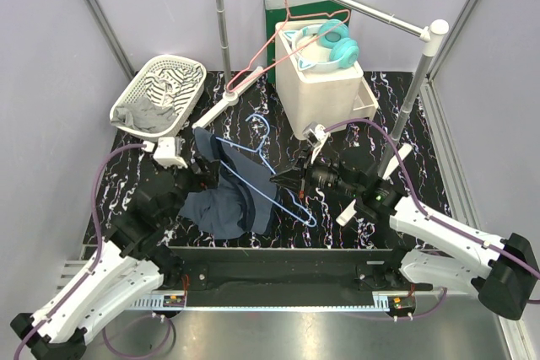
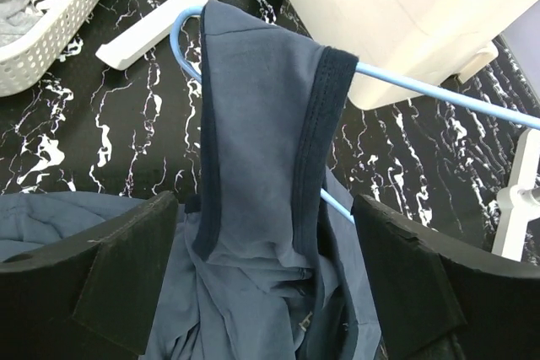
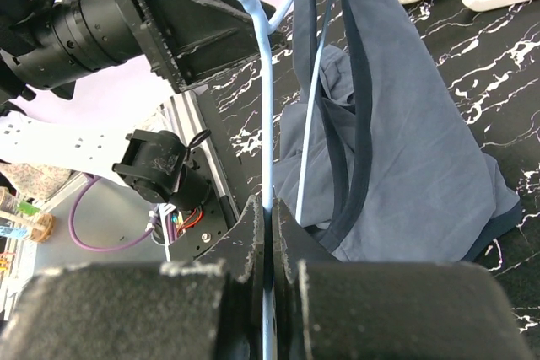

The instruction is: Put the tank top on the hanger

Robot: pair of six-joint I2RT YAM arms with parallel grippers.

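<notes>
The left gripper stands wide apart, flanking the top, one strap looped over the hanger end just ahead, the rest bunched on the table. The hanger runs rightward to the right gripper, clamped on its wire.

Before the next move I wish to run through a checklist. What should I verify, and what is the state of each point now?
1. Right pincer shut on the wire of the hanger: ok.
2. One strap of the tank top draped over the hanger's end: ok.
3. Left pincer open, a finger on each side of the strap, gripping nothing: ok.
4. Second strap on the hanger: cannot tell; most of the top lies bunched on the table.
5. Hanger hook free of cloth: ok.
6. Draped strap flat, not twisted: cannot tell.
</notes>
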